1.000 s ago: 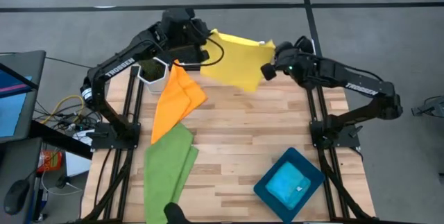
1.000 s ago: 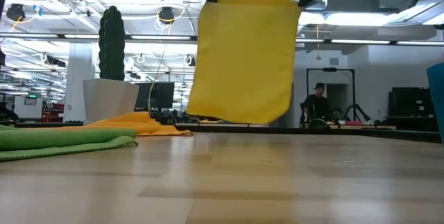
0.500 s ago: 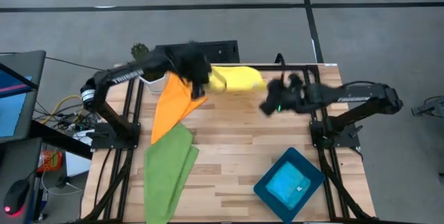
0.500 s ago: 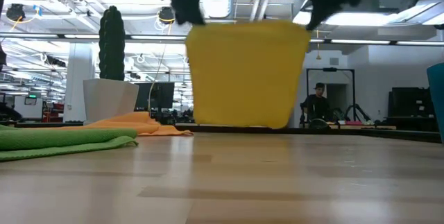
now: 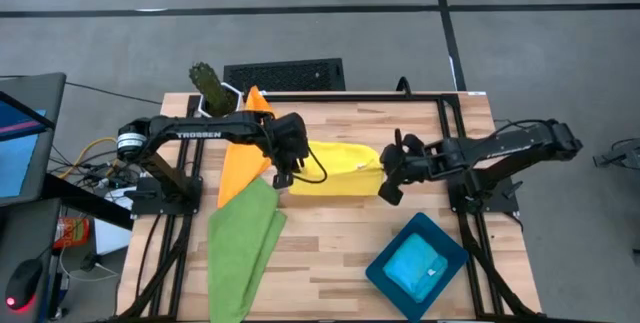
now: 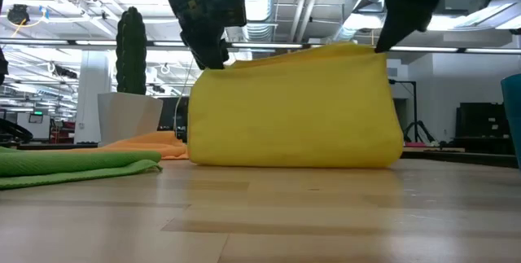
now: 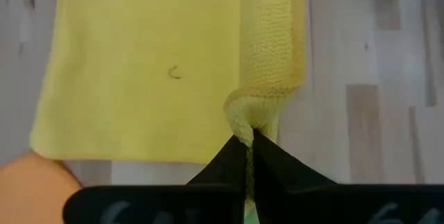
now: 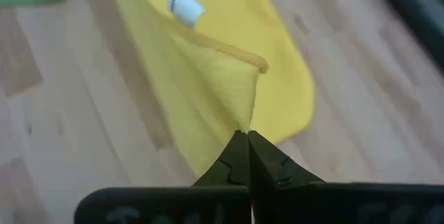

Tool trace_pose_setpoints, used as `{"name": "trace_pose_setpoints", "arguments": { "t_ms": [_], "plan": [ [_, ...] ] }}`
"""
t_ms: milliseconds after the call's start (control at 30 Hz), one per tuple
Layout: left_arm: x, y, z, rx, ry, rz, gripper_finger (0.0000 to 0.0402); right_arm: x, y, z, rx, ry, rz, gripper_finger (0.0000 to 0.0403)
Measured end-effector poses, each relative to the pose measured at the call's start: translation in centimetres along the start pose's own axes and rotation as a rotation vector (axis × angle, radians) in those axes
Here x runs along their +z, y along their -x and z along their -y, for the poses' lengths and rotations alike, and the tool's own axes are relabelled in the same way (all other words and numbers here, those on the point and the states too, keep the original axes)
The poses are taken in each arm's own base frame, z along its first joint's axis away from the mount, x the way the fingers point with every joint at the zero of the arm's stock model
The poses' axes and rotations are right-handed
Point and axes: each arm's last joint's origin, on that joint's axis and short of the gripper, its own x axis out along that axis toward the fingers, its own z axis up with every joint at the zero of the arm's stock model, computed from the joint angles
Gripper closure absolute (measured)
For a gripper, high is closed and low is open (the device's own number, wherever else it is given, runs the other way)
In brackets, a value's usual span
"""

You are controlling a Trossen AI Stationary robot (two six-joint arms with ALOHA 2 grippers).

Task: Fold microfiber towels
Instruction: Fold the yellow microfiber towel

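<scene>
Yellow towel held by two corners, lower edge on the table.

Left gripper point(image 5: 283, 168) is closed on one top corner of the yellow towel point(image 5: 335, 168); right gripper point(image 5: 388, 176) is closed on the other. The towel sags between them: light, limp cloth, likely best gripped at corners. Green towel point(image 5: 243, 243) lies left of it; tray point(image 5: 452, 254) right.

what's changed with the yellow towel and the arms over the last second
Both arms swung the yellow towel from the table's far edge toward its middle and lowered it until its bottom edge touches the wood. The left gripper and right gripper stay shut on its top corners. The orange towel, green towel and tray haven't moved.
</scene>
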Motion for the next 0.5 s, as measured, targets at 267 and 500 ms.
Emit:
{"name": "trace_pose_setpoints", "arguments": {
  "t_ms": [267, 500],
  "plan": [
    [0.2, -0.2, 0.1, -0.006, 0.082, 0.013, 0.0401, -1.5, -3.9, -0.5, -0.016, -0.080, -0.115, 0.0389],
    [0.0, -1.0, 0.2, 0.114, 0.045, 0.028, 0.0401, -1.9, -6.2, -0.6, -0.046, -0.103, -0.142, 0.0392]
  ]
}}
